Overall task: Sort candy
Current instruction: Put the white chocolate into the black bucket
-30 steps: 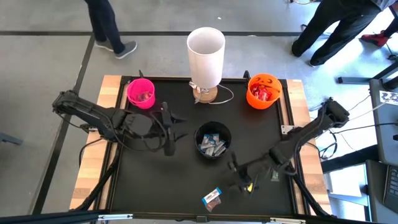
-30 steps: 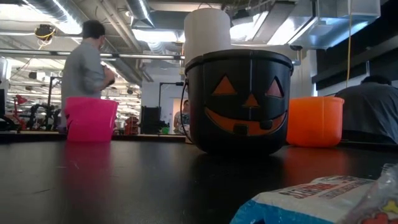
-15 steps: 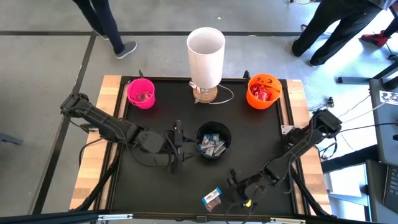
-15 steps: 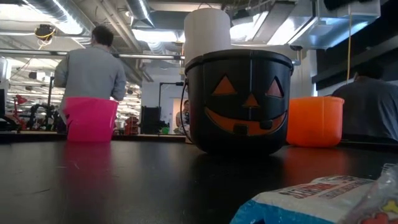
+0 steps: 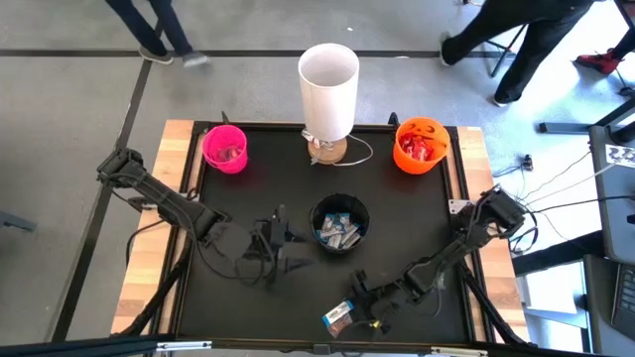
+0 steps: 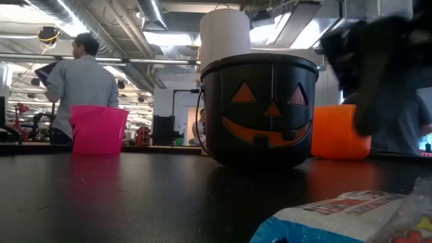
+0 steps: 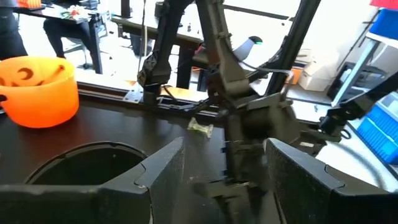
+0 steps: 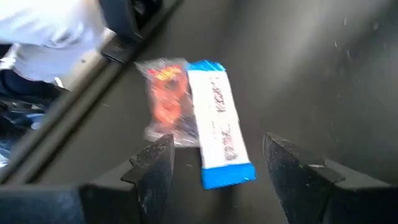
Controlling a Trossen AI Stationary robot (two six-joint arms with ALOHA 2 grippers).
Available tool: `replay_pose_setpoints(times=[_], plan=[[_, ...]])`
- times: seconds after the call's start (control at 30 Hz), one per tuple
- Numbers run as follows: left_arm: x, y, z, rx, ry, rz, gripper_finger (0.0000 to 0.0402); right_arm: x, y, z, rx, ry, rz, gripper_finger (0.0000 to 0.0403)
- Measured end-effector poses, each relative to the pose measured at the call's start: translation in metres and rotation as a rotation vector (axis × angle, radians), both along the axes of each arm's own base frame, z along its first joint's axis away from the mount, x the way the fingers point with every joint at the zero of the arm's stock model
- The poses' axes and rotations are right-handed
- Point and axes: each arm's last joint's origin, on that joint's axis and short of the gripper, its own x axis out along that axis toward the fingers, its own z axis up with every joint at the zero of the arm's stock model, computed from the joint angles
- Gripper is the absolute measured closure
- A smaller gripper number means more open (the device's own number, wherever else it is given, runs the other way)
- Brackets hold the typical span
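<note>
The blue-and-white bar (image 8: 221,134) carries dark lettering along its white middle, but the print is too blurred to read in any view; the same wrapper fills the near corner of the low view (image 6: 337,217), where reddish letters show without being legible. Touching its side lies a red-orange packet (image 8: 166,102) in a clear crinkled wrapper, also with unreadable marks. Seen from above, these two candies (image 5: 338,315) sit together near the front edge of the black tabletop (image 5: 258,188).

The right hand (image 5: 363,303) hangs just beside the pair, its fingers (image 8: 154,171) spread wide on either side of the bar and gripping nothing.

More candy lies sorted in containers. Blue-and-white silvery bars fill the black pumpkin bucket (image 5: 340,223) at the middle of the tabletop; the low view shows its orange carved face. Red packets lie in the orange bucket (image 5: 420,144) at the back right corner, and a few dark reddish pieces in the pink cup (image 5: 224,148) at the back left. One small pale wrapped piece (image 7: 201,127) lies alone on the tabletop in the left wrist view.

The left hand (image 5: 288,250) waits beside the black bucket, released, holding nothing. A tall white cylinder (image 5: 328,94) stands at the back edge.
</note>
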Motion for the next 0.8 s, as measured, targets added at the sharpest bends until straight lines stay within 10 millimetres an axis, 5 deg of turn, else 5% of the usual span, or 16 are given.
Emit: replay_pose_setpoints(times=[0.5, 0.8], plan=[[-0.005, -0.011, 0.003, -0.049, -0.030, -0.009, 0.0186, 0.020, -0.023, -0.025, 0.048, 0.131, -0.053, 0.0164], [-0.006, -0.013, 0.003, -0.053, -0.028, -0.013, 0.0186, 0.020, -0.024, -0.025, 0.041, 0.138, -0.060, 0.0264]])
